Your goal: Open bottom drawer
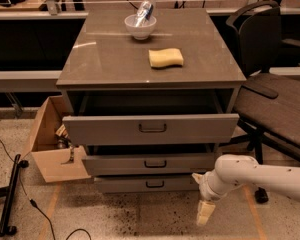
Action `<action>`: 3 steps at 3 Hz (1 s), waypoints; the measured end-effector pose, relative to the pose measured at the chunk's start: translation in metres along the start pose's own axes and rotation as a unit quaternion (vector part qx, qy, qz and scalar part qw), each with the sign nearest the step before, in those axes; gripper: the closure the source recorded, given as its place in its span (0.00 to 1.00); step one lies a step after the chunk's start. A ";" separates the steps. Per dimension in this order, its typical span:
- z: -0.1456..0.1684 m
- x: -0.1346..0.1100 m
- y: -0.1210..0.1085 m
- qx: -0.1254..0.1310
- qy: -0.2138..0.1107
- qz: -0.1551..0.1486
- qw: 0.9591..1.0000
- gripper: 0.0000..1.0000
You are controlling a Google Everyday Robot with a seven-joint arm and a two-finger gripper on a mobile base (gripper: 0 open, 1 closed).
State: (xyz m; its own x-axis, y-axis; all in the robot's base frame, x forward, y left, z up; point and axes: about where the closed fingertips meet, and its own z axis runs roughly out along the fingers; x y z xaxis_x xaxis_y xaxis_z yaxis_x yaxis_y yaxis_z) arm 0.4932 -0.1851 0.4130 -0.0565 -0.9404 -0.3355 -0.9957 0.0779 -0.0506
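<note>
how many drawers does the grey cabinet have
3, stacked: top drawer pulled out farthest, middle drawer partly out, bottom drawer least out. The tool hangs low, right of the bottom drawer.

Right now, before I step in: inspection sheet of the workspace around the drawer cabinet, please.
Surface: grey cabinet top holds a white bowl with a can-like item in it, and a yellow sponge.
Job's things: bottom drawer, front set back behind the two above; handle untouched.
Clutter: open cardboard box left of the cabinet.
Grippers: gripper low near the floor, right of the bottom drawer, pointing down, off the handle.
Cables: black cable on the floor at left, beside a black bar.
Surroundings: black chair at right; top drawer and middle drawer pulled out.
</note>
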 end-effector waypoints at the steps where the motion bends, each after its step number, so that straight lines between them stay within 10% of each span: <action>1: 0.030 0.007 0.001 -0.010 -0.024 -0.004 1.000 0.00; 3: 0.149 0.029 -0.010 -0.063 -0.097 -0.032 0.993 0.00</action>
State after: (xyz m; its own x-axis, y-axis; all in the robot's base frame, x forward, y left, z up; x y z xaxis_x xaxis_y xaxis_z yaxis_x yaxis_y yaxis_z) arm 0.5128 -0.1640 0.2634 0.0100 -0.8598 -0.5105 -0.9988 -0.0329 0.0358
